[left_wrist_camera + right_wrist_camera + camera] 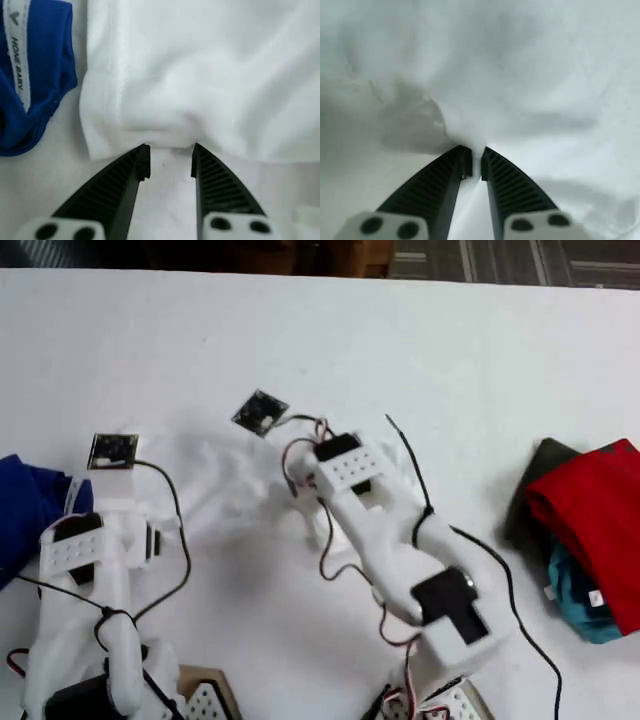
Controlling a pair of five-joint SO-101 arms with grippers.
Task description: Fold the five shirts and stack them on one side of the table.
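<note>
the right end effector (476, 161) is pinching a raised fold of the crumpled white fabric shirt (235, 485) lying left of the desk's (450, 350) middle, while the left end effector (170, 161) is hovering spread at its hem, likely for a two-armed fold.

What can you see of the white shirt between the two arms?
The white shirt is soft, knit-looking cloth lying rumpled on the white table, hard to tell from it. One thick, doubled edge sits right at the tips of the open left hand. The right hand pinches a raised fold of it. A blue shirt lies beside its corner.
</note>
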